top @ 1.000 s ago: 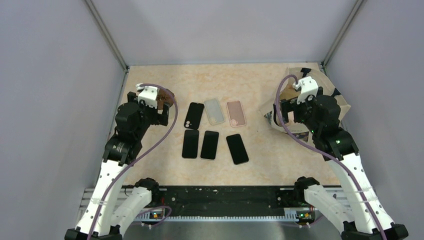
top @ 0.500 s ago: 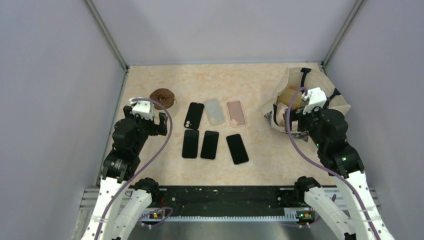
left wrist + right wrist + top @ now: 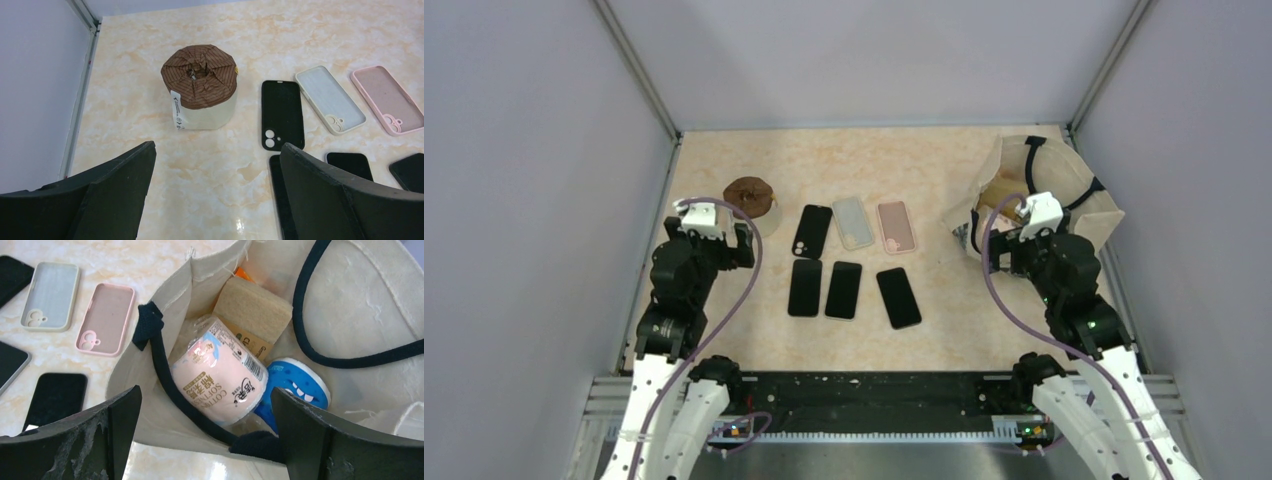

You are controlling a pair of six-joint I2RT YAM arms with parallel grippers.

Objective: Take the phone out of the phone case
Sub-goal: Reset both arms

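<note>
Black, wide-spread jaws show on both arms. The left gripper (image 3: 217, 147) is released and holds nothing, and the right gripper (image 3: 206, 391) is likewise spread with nothing between its fingers. Each hangs above the marbled table (image 3: 944, 330), the left at about 9 o'clock of the layout and the right at about 3 o'clock.

Between them, nearest the bases, three black phones lie flat in a row, apart from one another. They are the left phone (image 3: 805, 287), the middle phone (image 3: 844, 289) and the right phone (image 3: 899, 297), the last one tilted. They sit toward 4 o'clock from the left gripper and toward 8 o'clock from the right gripper, and neither gripper touches them.

Just beyond lies a row of cases: a black case (image 3: 282, 115), a grey case (image 3: 330, 99) and a pink case (image 3: 387, 99). The grey and pink ones are plainly empty; whether the black one is, I cannot tell.

Farther off, at 12 o'clock of the left gripper, stands a brown-topped roll (image 3: 202, 75). At 12 o'clock of the right gripper a canvas tote bag (image 3: 350, 300) gapes open, with packets inside.
</note>
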